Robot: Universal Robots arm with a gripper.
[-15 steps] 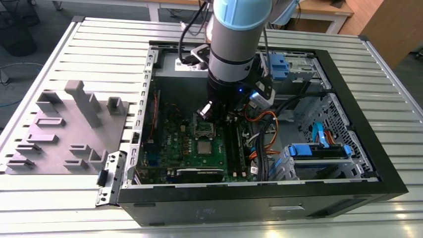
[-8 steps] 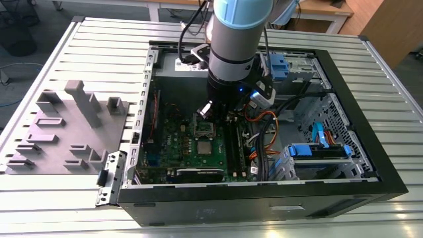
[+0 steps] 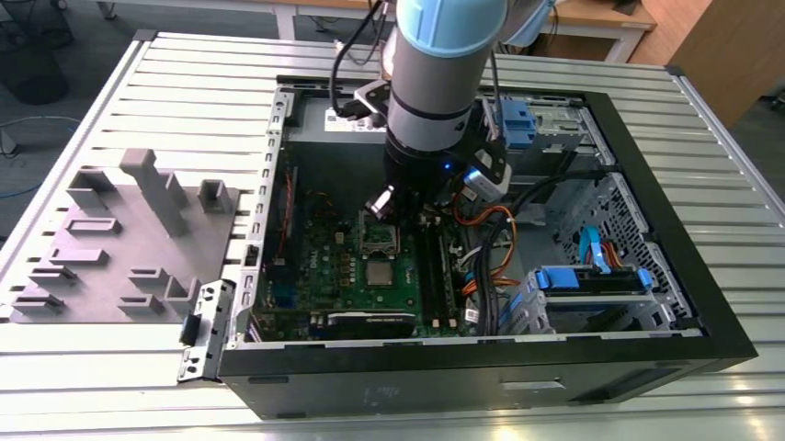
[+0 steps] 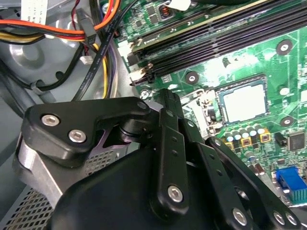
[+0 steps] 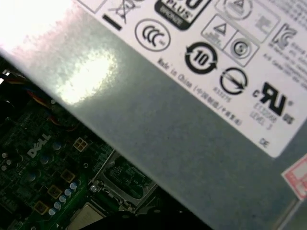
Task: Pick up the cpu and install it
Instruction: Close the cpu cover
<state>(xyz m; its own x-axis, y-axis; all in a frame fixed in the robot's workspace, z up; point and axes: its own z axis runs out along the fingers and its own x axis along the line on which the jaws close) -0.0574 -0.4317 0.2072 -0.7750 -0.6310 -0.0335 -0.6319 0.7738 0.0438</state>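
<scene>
Now my gripper [image 3: 403, 204] hangs low inside the open computer case [image 3: 668, 239], just over the green motherboard [image 3: 329, 262]. It is closed, and it has hold of nothing.

Close by me lies the cpu [image 4: 242, 103]. It is a small flat square with a smooth, pale silver-grey top. It sits flat inside the dark square socket frame [image 4: 265, 98] on the board, and nothing touches its top. A shiny metal flap [image 4: 205, 106] sits at its edge, between it and me.

Past the cpu run long black memory slots [image 4: 230, 33], and orange and yellow wires [image 4: 48, 26] curl near them. A big grey box [image 5: 158, 124] with a white label is near me in the first wrist view.

Farther off, outside the case, a grey moulded tray [image 3: 123, 239] lies on the slatted table [image 3: 184, 92], at the exterior view's left.
</scene>
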